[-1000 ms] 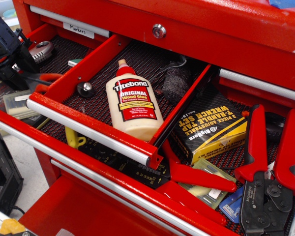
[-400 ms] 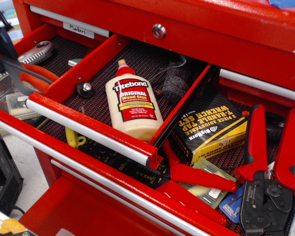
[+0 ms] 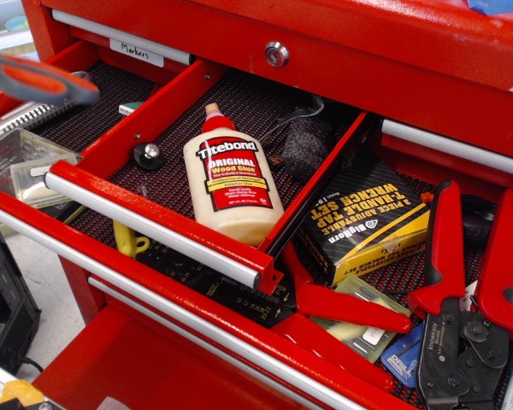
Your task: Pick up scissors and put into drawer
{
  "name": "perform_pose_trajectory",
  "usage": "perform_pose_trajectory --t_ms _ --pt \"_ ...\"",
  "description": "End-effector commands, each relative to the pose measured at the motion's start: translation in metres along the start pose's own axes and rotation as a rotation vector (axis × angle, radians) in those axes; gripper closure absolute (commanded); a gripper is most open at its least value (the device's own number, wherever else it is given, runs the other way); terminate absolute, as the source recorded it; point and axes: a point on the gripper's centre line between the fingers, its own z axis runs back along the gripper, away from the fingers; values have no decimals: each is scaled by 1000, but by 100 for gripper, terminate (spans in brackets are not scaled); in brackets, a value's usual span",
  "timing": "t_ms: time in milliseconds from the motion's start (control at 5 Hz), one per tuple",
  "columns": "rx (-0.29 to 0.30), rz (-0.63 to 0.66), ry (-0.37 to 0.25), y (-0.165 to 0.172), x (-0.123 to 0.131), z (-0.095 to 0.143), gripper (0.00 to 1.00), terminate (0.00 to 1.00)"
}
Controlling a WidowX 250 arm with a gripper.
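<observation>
One orange-red, grey-trimmed scissors handle (image 3: 36, 79) hung at the left edge, our hand unseen, grip untellable; we judged carrying underway, needing travel over the shallow red mesh-lined drawer (image 3: 158, 215).

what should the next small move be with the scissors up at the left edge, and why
Probably carry the scissors right, over the open drawer, before lowering. Only their orange-and-grey handle shows at the far left, raised above the neighbouring compartment, not above the drawer's mesh. The glue bottle fills the middle, so the bare mesh left of it looks the better spot. The gripper is out of view.
</observation>
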Motion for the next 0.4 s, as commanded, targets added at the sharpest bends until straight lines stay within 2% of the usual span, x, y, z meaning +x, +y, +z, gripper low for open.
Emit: perform_pose_trajectory --t_ms 0,200 --pt "205 119 -70 -8 58 30 100 0" --pt "250 139 -113 0 87 13 100 0"
